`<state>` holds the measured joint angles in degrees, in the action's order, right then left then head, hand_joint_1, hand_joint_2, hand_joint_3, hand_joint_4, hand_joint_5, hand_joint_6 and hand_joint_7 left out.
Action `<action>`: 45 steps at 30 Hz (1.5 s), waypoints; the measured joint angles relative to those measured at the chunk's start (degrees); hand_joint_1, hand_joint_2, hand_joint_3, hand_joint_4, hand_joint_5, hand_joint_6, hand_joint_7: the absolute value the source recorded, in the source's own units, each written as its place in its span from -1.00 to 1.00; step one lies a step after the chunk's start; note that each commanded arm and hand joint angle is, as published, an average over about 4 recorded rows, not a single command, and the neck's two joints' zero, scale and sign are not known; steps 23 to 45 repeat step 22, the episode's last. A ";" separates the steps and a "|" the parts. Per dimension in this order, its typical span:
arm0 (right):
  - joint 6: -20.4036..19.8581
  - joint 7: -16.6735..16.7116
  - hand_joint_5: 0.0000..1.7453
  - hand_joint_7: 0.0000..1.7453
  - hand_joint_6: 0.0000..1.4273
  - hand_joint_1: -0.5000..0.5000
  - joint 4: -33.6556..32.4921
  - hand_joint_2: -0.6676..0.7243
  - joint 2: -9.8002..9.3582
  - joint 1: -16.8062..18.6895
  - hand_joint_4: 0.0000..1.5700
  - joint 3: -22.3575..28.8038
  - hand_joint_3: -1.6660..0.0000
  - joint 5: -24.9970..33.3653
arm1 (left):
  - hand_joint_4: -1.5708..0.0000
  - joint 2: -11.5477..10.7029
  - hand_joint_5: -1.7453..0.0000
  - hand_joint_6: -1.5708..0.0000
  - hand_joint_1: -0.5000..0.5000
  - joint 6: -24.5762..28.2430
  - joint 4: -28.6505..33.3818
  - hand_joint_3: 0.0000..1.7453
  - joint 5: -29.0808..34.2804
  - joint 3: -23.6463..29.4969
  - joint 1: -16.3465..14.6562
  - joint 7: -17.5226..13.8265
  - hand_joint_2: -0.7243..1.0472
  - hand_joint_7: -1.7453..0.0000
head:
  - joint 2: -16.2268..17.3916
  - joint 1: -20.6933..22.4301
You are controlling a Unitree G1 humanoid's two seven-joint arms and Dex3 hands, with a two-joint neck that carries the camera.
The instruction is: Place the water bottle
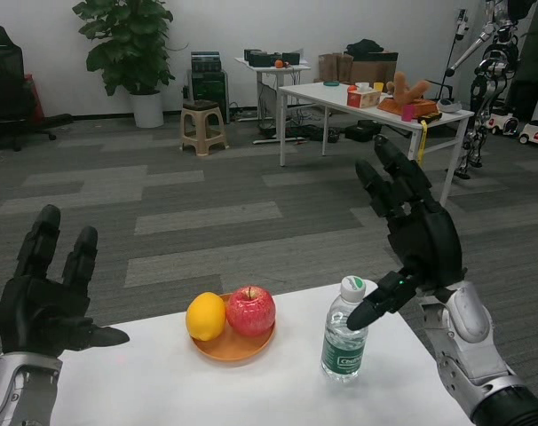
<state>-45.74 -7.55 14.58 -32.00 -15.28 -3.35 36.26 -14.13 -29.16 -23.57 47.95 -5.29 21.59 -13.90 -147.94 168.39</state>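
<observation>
A clear water bottle with a white cap and a green label stands upright on the white table, right of the middle. My right hand is raised just right of it, fingers spread apart, and its thumb reaches to the bottle's cap and neck; I cannot tell whether they touch. It holds nothing. My left hand is lifted over the table's left side, fingers apart and empty.
An orange plate with a lemon and a red apple sits left of the bottle. Beyond the table lie grey carpet, a stool, a potted plant, a second white table with items and another robot.
</observation>
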 measured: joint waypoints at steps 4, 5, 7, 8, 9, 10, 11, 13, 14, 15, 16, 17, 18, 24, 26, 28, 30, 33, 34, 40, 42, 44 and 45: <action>0.00 0.02 -1.00 -0.92 -1.00 -1.00 -0.40 0.45 0.00 0.00 -1.00 0.00 0.90 0.00 | 1.00 0.00 0.88 1.00 -1.00 0.00 0.01 -0.93 -0.08 0.01 -0.01 0.00 -0.40 1.00 | 0.26 0.01; 0.00 0.04 -1.00 -0.92 -1.00 -1.00 -0.57 0.45 0.00 0.00 -1.00 0.00 0.90 0.00 | 1.00 0.00 0.88 1.00 -1.00 0.00 0.01 -0.93 -0.10 0.02 -0.02 0.00 -0.40 1.00 | 0.30 -0.01; 0.00 0.10 -1.00 -0.92 -1.00 -1.00 -0.90 0.45 0.00 0.00 -1.00 0.00 0.90 0.00 | 1.00 0.00 0.88 1.00 -1.00 0.00 0.02 -0.90 -0.12 0.05 -0.03 0.00 -0.40 1.00 | 0.28 -0.07; 0.00 0.13 -1.00 -0.92 -1.00 -1.00 -0.99 0.45 0.00 0.00 -1.00 0.00 0.90 0.00 | 1.00 0.00 0.88 1.00 -1.00 0.00 0.02 -0.90 -0.13 0.07 -0.03 0.00 -0.40 1.00 | 0.28 -0.14; 0.00 0.15 -1.00 -0.92 -1.00 -1.00 -1.04 0.45 0.00 0.00 -1.00 -0.01 0.90 0.00 | 1.00 0.00 0.88 1.00 -1.00 0.00 0.02 -0.93 -0.13 0.08 -0.03 0.00 -0.40 1.00 | 0.28 -0.23; 0.00 0.15 -1.00 -0.92 -1.00 -1.00 -1.06 0.45 0.00 0.00 -1.00 -0.02 0.90 0.00 | 1.00 0.00 0.88 1.00 -1.00 0.00 0.02 -0.93 -0.13 0.09 -0.03 0.00 -0.40 1.00 | 0.29 -0.31; 0.00 0.16 -1.00 -0.92 -1.00 -1.00 -1.09 0.45 0.00 0.00 -1.00 -0.03 0.90 0.00 | 1.00 0.00 0.88 1.00 -1.00 0.00 0.02 -0.93 -0.13 0.10 -0.04 0.00 -0.40 1.00 | 0.33 -0.36; 0.00 0.16 -1.00 -0.92 -1.00 -1.00 -1.19 0.45 0.00 0.00 -1.00 -0.04 0.90 0.00 | 1.00 0.00 0.88 1.00 -1.00 0.00 0.02 -0.93 -0.13 0.11 -0.04 0.00 -0.40 1.00 | 0.36 -0.42; 0.00 0.16 -1.00 -0.92 -1.00 -1.00 -1.28 0.45 0.00 0.00 -1.00 -0.04 0.90 0.00 | 1.00 0.00 0.88 1.00 -1.00 0.00 0.02 -0.93 -0.13 0.12 -0.04 0.00 -0.40 1.00 | 0.37 -0.46; 0.00 0.16 -1.00 -0.92 -1.00 -1.00 -1.37 0.45 0.01 0.00 -1.00 -0.04 0.90 0.00 | 1.00 0.00 0.88 1.00 -1.00 0.00 0.02 -0.93 -0.13 0.12 -0.04 0.00 -0.40 1.00 | 0.39 -0.49; 0.00 0.17 -1.00 -0.92 -1.00 -1.00 -1.46 0.45 0.01 0.00 -1.00 -0.04 0.90 0.00 | 1.00 0.00 0.88 1.00 -1.00 0.00 0.02 -0.90 -0.13 0.12 -0.04 0.00 -0.40 1.00 | 0.41 -0.51; 0.00 0.17 -1.00 -0.92 -1.00 -1.00 -1.54 0.45 0.01 0.00 -1.00 -0.04 0.90 0.00 | 1.00 0.00 0.88 1.00 -1.00 0.00 0.02 -0.90 -0.13 0.13 -0.04 0.00 -0.40 1.00 | 0.44 -0.51; 0.00 0.18 -1.00 -0.92 -1.00 -1.00 -1.66 0.45 0.01 0.00 -1.00 -0.04 0.90 0.00 | 1.00 0.00 0.88 1.00 -1.00 0.00 0.02 -0.90 -0.13 0.13 -0.04 0.00 -0.40 1.00 | 0.48 -0.51; 0.00 0.19 -1.00 -0.92 -1.00 -1.00 -2.14 0.45 0.01 0.01 -1.00 -0.04 0.90 0.00 | 1.00 0.00 0.88 1.00 -1.00 0.00 0.03 -0.90 -0.13 0.13 -0.05 0.00 -0.40 1.00 | 0.55 -0.49; 0.00 0.19 -1.00 -0.92 -1.00 -1.00 -2.14 0.45 0.01 0.01 -1.00 -0.04 0.90 0.00 | 1.00 0.00 0.88 1.00 -1.00 0.00 0.03 -0.90 -0.13 0.13 -0.05 0.00 -0.40 1.00 | 0.55 -0.49; 0.00 0.19 -1.00 -0.92 -1.00 -1.00 -2.14 0.45 0.01 0.01 -1.00 -0.04 0.90 0.00 | 1.00 0.00 0.88 1.00 -1.00 0.00 0.03 -0.90 -0.13 0.13 -0.05 0.00 -0.40 1.00 | 0.55 -0.49; 0.00 0.19 -1.00 -0.92 -1.00 -1.00 -2.14 0.45 0.01 0.01 -1.00 -0.04 0.90 0.00 | 1.00 0.00 0.88 1.00 -1.00 0.00 0.03 -0.90 -0.13 0.13 -0.05 0.00 -0.40 1.00 | 0.55 -0.49; 0.00 0.19 -1.00 -0.92 -1.00 -1.00 -2.14 0.45 0.01 0.01 -1.00 -0.04 0.90 0.00 | 1.00 0.00 0.88 1.00 -1.00 0.00 0.03 -0.90 -0.13 0.13 -0.05 0.00 -0.40 1.00 | 0.55 -0.49; 0.00 0.19 -1.00 -0.92 -1.00 -1.00 -2.14 0.45 0.01 0.01 -1.00 -0.04 0.90 0.00 | 1.00 0.00 0.88 1.00 -1.00 0.00 0.03 -0.90 -0.13 0.13 -0.05 0.00 -0.40 1.00 | 0.55 -0.49; 0.00 0.19 -1.00 -0.92 -1.00 -1.00 -2.14 0.45 0.01 0.01 -1.00 -0.04 0.90 0.00 | 1.00 0.00 0.88 1.00 -1.00 0.00 0.03 -0.90 -0.13 0.13 -0.05 0.00 -0.40 1.00 | 0.55 -0.49; 0.00 0.19 -1.00 -0.92 -1.00 -1.00 -2.14 0.45 0.01 0.01 -1.00 -0.04 0.90 0.00 | 1.00 0.00 0.88 1.00 -1.00 0.00 0.03 -0.90 -0.13 0.13 -0.05 0.00 -0.40 1.00 | 0.55 -0.49; 0.00 0.19 -1.00 -0.92 -1.00 -1.00 -2.14 0.45 0.01 0.01 -1.00 -0.04 0.90 0.00 | 1.00 0.00 0.88 1.00 -1.00 0.00 0.03 -0.90 -0.13 0.13 -0.05 0.00 -0.40 1.00 | 0.55 -0.49; 0.00 0.19 -1.00 -0.92 -1.00 -1.00 -2.14 0.45 0.01 0.01 -1.00 -0.04 0.90 0.00 | 1.00 0.00 0.88 1.00 -1.00 0.00 0.03 -0.90 -0.13 0.13 -0.05 0.00 -0.40 1.00 | 0.55 -0.49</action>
